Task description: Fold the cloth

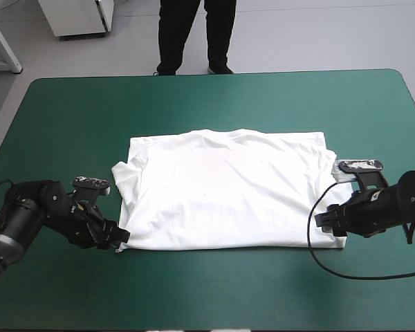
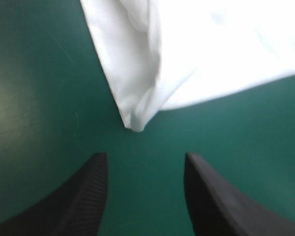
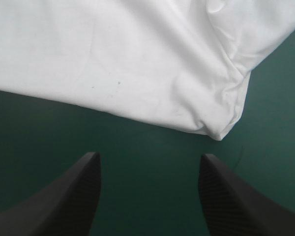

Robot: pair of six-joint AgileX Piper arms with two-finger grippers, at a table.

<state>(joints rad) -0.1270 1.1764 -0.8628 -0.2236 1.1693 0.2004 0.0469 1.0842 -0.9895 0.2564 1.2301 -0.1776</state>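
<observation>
T-shirt (image 1: 225,190): soft white cloth, lightly wrinkled; table (image 1: 214,104) cover: smooth teal-green, faint sheen

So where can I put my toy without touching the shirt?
Free: the bare table strip between the T-shirt and the far edge, and the strip along the near edge. Crowded: the T-shirt's near corners, where the left gripper and right gripper sit open.

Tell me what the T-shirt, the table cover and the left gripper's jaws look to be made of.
T-shirt: soft, thin matte fabric, probably cotton knit; it creases and folds limply at its corners.
Teal-green cover: smooth, slightly glossy sheet, perhaps vinyl or rubber; it shows soft light reflections.
Left gripper jaws: stiff black material with a fine ribbed grain, possibly printed plastic or carbon fibre.
</observation>
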